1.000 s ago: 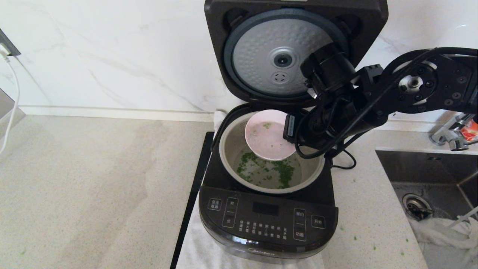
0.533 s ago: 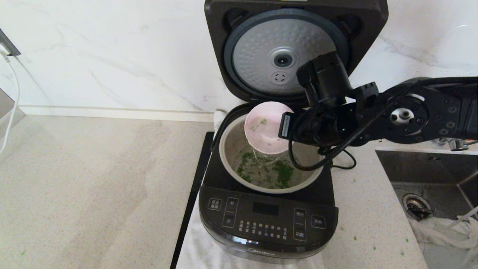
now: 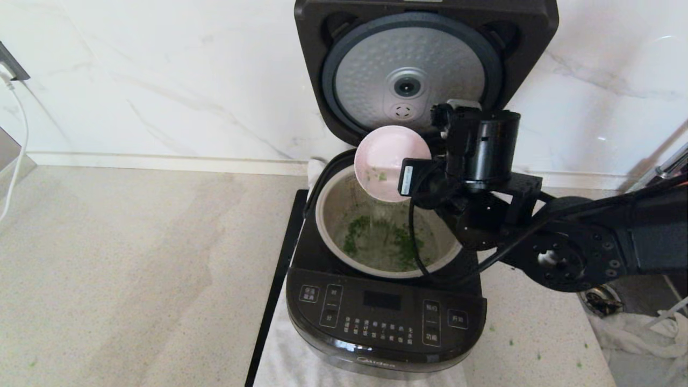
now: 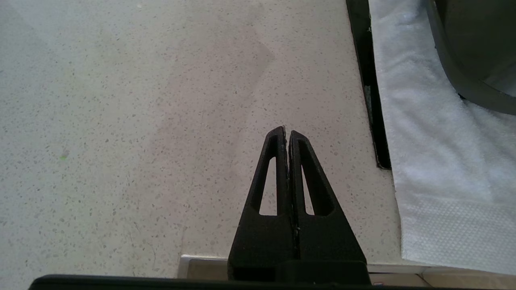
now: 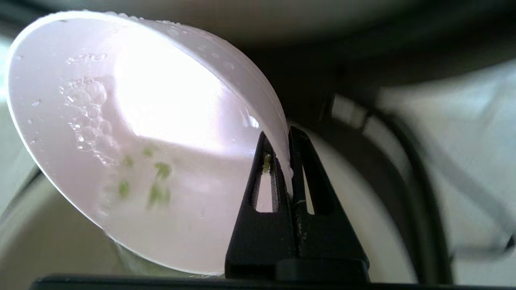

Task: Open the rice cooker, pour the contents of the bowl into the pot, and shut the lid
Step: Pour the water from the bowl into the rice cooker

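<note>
The black rice cooker [image 3: 384, 317] stands with its lid [image 3: 424, 70] raised, the dimpled silver plate facing me. My right gripper [image 5: 287, 135] is shut on the rim of the pale pink bowl [image 3: 391, 161] [image 5: 133, 133], holding it tipped steeply above the pot [image 3: 336, 199]. A few green bits [image 5: 159, 181] and water drops cling inside the bowl; chopped green bits [image 3: 381, 242] float in water in the pot. My left gripper [image 4: 287, 133] is shut with nothing in it, hovering over the counter left of the cooker.
A white towel [image 4: 435, 169] lies under the cooker with a black strip [image 3: 274, 301] along its left side. A sink [image 3: 639, 333] with a cloth sits at the right. A white cable [image 3: 19, 134] hangs at the far left. Green specks dot the counter.
My right arm swung lower and forward while the bowl rose and tipped steeper over the pot. More water and green bits landed in the pot.
</note>
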Robot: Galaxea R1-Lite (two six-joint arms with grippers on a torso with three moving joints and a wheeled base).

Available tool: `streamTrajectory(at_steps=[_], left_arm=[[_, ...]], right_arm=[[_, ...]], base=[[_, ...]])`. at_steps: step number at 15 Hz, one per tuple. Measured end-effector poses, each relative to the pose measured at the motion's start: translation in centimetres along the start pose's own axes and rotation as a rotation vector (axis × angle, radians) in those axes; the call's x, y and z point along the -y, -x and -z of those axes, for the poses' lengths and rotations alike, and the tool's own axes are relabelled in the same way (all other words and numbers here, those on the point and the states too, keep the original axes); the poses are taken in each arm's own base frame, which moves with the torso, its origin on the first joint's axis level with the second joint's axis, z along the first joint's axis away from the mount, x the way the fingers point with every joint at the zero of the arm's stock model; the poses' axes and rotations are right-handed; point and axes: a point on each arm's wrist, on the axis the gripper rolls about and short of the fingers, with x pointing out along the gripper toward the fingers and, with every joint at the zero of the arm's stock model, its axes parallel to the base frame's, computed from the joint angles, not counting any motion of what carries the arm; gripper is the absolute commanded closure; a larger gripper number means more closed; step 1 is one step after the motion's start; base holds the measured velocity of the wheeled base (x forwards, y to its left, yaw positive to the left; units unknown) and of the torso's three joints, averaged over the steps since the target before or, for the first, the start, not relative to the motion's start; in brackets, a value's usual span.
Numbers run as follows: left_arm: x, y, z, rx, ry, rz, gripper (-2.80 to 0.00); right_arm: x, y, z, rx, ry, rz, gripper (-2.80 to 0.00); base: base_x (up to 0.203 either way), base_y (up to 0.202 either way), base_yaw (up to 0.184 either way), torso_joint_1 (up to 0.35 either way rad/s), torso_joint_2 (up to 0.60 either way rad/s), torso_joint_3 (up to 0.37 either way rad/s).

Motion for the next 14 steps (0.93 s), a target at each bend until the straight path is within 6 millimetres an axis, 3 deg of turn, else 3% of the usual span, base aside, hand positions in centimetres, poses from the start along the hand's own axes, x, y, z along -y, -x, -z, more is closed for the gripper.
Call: streamTrajectory(at_steps=[9,14], left_arm=[[0.0,0.0,0.0,0.0,0.0,0.001,0.0],[0.0,0.0,0.0,0.0,0.0,0.0,0.0]], right_arm=[[-1.0,-0.7,1.1,0.437,0.149,0.082,0.0],[-1.5,0.7,3.5,0.424,0.203,0.057,0.0]], base=[[0.0,0.0,0.0,0.0,0.0,0.0],[0.0,0.0,0.0,0.0,0.0,0.0]])
